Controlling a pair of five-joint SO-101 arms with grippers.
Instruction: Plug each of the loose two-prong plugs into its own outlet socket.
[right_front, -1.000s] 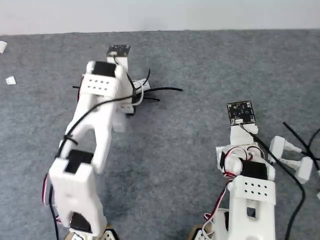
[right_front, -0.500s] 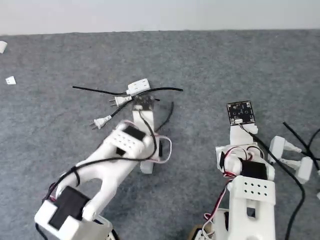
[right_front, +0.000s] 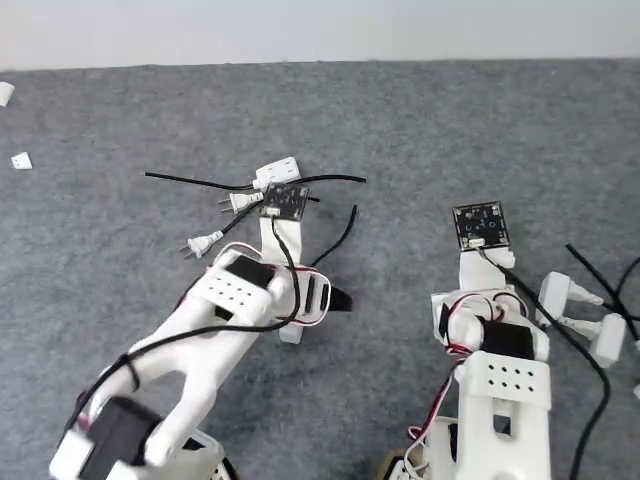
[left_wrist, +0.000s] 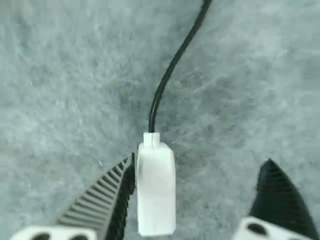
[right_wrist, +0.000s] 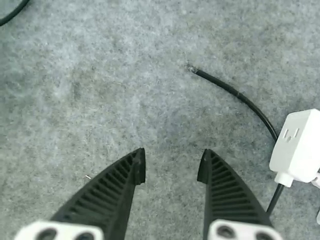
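The left claw (left_wrist: 200, 161) stands wide open over the desk (left_wrist: 60, 75). A white cord-end block (left_wrist: 156, 190) lies between its fingers, just beside one. The right claw (right_wrist: 172, 152) is partly open, with a white outlet socket (right_wrist: 297, 142) off to its side.

Soft, even light from overhead falls across the grey counter (right_front: 420, 130), bright but without glare. In the high view the left arm (right_front: 200, 340) and the right arm (right_front: 500, 390) throw only faint, loose-edged shadows close beneath themselves. The pale wall (right_front: 320, 30) beyond the counter's far edge is the brightest band. In the left wrist view the white corded block (left_wrist: 156, 190) is lit so strongly that its faces barely differ in tone. In the right wrist view the white outlet socket (right_wrist: 296, 141) is just as bright, and the fabric darkens slightly between the fingers of the right hand (right_wrist: 170, 167).
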